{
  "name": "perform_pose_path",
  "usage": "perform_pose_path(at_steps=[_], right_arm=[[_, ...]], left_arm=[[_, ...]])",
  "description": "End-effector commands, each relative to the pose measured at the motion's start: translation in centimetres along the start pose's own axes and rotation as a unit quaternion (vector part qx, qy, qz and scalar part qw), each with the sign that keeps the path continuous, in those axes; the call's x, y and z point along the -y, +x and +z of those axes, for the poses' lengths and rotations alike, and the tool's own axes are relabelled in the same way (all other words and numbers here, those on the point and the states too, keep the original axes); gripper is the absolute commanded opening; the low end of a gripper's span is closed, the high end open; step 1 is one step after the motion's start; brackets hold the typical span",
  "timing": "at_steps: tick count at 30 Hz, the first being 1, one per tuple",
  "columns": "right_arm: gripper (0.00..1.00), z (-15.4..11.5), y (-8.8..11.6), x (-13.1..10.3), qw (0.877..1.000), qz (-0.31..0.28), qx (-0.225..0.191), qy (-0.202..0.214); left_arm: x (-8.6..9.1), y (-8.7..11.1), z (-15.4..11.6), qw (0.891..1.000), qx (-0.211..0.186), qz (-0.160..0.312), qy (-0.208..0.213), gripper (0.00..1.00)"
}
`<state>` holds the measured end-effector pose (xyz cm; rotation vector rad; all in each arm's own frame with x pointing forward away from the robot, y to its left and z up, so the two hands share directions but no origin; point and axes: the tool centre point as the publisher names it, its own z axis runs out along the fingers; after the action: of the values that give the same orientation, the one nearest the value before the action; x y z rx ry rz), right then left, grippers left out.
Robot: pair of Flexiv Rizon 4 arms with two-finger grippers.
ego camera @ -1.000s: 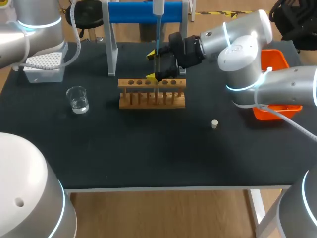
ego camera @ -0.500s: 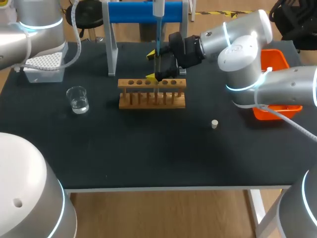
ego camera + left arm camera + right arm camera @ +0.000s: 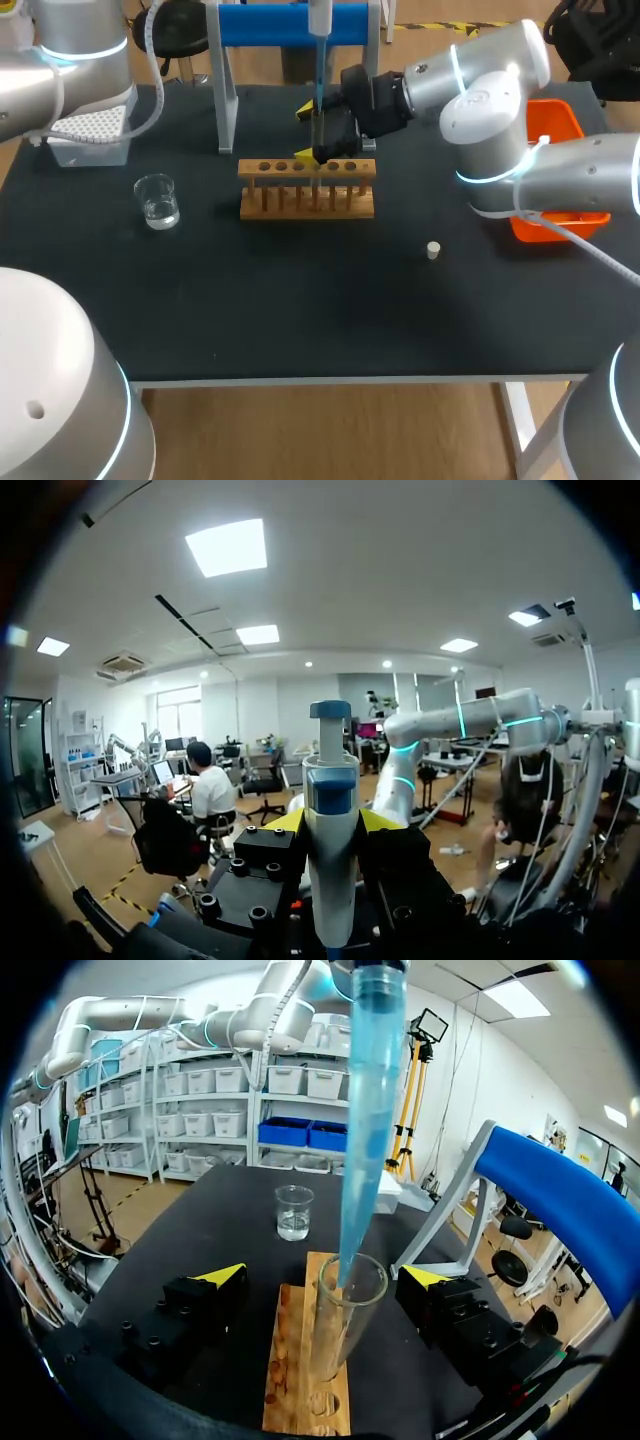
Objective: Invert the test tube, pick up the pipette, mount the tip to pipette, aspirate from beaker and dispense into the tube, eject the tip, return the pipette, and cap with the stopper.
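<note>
The tube [image 3: 345, 1320] stands upright in the rack [image 3: 306, 190] between the right gripper's [image 3: 325, 1274] wide fingers, which do not touch it. The left gripper [image 3: 332, 820] clamps the pipette [image 3: 331, 780], its tip [image 3: 365, 1110] in the tube's mouth. Dispensing looks underway; ejecting, returning, and capping with the stopper [image 3: 433, 250] are left.

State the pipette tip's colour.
The tip is translucent blue, clearest in the right wrist view.

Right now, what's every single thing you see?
beaker: one, clear, table's left.
test tube rack: one, wooden, table's middle.
test tube: one, clear, upright in rack.
pipette: one, white and blue, above tube.
pipette tip: one, blue, end at tube's mouth.
stopper: one, pale, right of rack.
tip box: one, white, back left.
bin: one, orange, right edge.
pipette stand: one, blue, behind rack.
left gripper: one, yellow-tipped, shut on pipette.
right gripper: one, yellow-tipped, open around tube.
</note>
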<state>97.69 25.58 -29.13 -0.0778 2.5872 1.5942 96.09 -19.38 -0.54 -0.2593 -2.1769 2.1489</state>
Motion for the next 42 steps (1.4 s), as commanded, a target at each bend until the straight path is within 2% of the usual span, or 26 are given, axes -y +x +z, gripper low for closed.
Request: perform_pose_path(at_steps=[1,42], right_arm=[[1.0,-0.1,-0.1,0.0,1.0,0.0,-0.003,0.001],[1.0,-0.1,-0.1,0.0,1.0,0.0,-0.003,0.001]], left_arm=[[-0.2,-0.3,-0.1,1.0,-0.004,-0.001,0.002,0.0],[-1.6,-0.7,-0.2,1.0,-0.006,-0.014,0.005,0.0]])
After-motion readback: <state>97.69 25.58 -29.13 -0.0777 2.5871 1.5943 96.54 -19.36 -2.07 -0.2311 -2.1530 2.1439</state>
